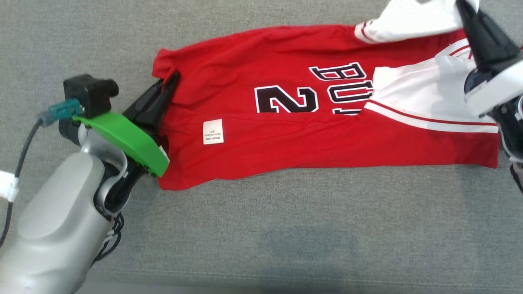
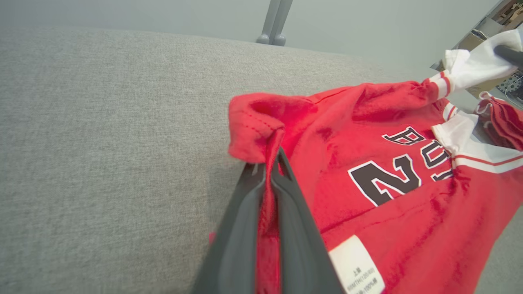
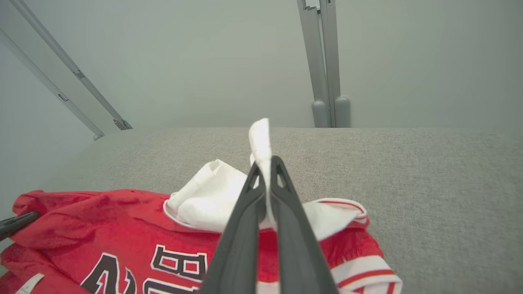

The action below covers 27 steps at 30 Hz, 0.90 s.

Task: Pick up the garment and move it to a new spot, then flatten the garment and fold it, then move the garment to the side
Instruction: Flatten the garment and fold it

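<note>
Pinching the garment [image 1: 286,134] at both ends

It lies spread across the grey cushion [image 1: 286,228], lettering and number facing up, with a white label [image 1: 213,131] near its left end. The left gripper [image 2: 274,154] is clamped on a bunched red fold of the hem at that end. The right gripper [image 3: 265,162] is clenched on a white sleeve [image 3: 204,200] at the other end, holding it raised above the cushion.

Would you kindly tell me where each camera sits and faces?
Head view: head-mounted, looking down at the jersey on grey upholstery; left gripper and right gripper show.
Left wrist view: from the left wrist, along its fingers shut on the hem.
Right wrist view: from the right wrist, along its fingers shut on a white sleeve.
Shared: all show the black lettering.
</note>
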Available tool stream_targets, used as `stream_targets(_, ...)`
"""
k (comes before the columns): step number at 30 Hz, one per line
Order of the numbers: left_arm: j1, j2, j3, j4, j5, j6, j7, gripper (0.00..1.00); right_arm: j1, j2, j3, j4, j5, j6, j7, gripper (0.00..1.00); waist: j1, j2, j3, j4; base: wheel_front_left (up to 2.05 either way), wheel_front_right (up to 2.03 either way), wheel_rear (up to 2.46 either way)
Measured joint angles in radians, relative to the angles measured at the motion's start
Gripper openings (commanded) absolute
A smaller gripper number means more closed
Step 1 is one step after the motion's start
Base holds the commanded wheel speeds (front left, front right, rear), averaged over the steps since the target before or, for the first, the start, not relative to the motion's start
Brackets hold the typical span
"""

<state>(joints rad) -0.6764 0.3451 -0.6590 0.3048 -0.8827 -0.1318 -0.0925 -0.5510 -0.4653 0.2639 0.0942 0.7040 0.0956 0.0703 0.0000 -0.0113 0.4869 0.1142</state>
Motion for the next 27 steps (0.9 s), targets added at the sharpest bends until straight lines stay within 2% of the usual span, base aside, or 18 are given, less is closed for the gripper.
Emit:
stream_targets(8, 0.087, 0.024, -0.029, -0.014, 0.008, 0.0, -0.068, 0.0, 0.147, 0.003, -0.012, -0.02, 0.001, -0.002, -0.061, 0.0, 0.0, 0.0, -0.041, -0.015, 0.0, 0.0, 0.0)
stream_targets(16, 0.139, 0.06, -0.027, -0.012, 0.028, 0.0, -0.128, 0.0, 0.306, 0.045, 0.015, -0.014, 0.015, -0.009, -0.093, 0.0, 0.0, 0.0, -0.091, -0.028, 0.0, 0.0, 0.0)
stream_targets(17, 0.146, 0.06, -0.027, -0.014, 0.028, 0.0, -0.129, 0.0, 0.317, 0.047, 0.021, -0.014, 0.015, -0.009, -0.093, 0.09, 0.0, 0.0, -0.095, -0.031, 0.0, 0.0, 0.0)
stream_targets(18, 0.153, 0.061, -0.029, -0.017, 0.028, 0.0, -0.129, 0.0, 0.324, 0.049, 0.03, -0.014, 0.015, -0.009, -0.093, 0.28, 0.0, 0.0, -0.098, -0.035, 0.0, 0.0, 0.0)
stream_targets(19, 0.164, 0.061, -0.036, -0.022, 0.028, 0.0, -0.13, 0.0, 0.333, 0.053, 0.038, -0.015, 0.009, -0.012, -0.093, 0.97, 0.0, 0.0, -0.102, -0.043, 0.0, 0.0, 0.0)
stream_targets(20, 0.166, 0.062, -0.048, -0.024, 0.028, 0.0, -0.13, 0.0, 0.336, 0.052, 0.038, -0.017, 0.005, -0.018, -0.093, 1.0, 0.0, 0.0, -0.103, -0.046, 0.0, 0.0, 0.0)
stream_targets(25, 0.179, 0.064, -0.086, -0.029, 0.046, 0.0, -0.139, 0.0, 0.338, 0.033, 0.032, -0.028, -0.01, -0.019, -0.098, 1.0, 0.0, 0.0, -0.107, -0.049, 0.0, 0.0, 0.0)
stream_targets(26, 0.185, 0.066, -0.09, -0.029, 0.054, 0.0, -0.14, 0.04, 0.34, 0.027, 0.031, -0.028, -0.01, -0.019, -0.097, 1.0, 0.0, 0.0, -0.109, -0.049, 0.0, 0.0, 0.0)
stream_targets(27, 0.192, 0.07, -0.094, -0.029, 0.066, 0.0, -0.145, 0.17, 0.343, 0.021, 0.03, -0.029, -0.01, -0.019, -0.096, 1.0, 0.0, 0.0, -0.112, -0.049, 0.0, 0.0, 0.0)
